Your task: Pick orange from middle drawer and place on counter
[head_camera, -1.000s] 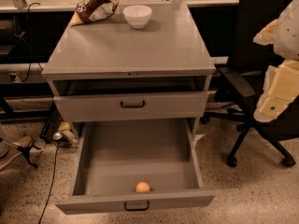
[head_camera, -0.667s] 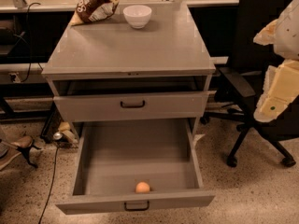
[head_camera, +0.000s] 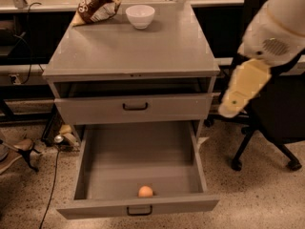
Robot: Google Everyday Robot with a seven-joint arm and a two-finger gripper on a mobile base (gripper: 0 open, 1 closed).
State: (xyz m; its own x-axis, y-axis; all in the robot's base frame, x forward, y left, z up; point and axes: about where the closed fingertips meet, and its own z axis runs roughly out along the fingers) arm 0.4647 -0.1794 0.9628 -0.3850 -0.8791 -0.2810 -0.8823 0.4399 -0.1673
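Camera view: The middle drawer (head_camera: 82, 168) is pulled fully out at the foot of the grey cabinet. The orange (head_camera: 145, 191) lies on the drawer floor, near the centre, right up against the front wall. Above it, the shallower drawer front (head_camera: 133, 108) is nearly closed. The bench (head_camera: 128, 51), the cabinet's flat grey top, carries a white bowl (head_camera: 140, 15) and a snack bag (head_camera: 97, 6) at its rear edge. The gripper (head_camera: 238, 95) hangs to the right of the cabinet, level with the upper drawer front, before a black chair (head_camera: 279, 120) and well apart from the orange. Whether it is open or closed cannot be told.
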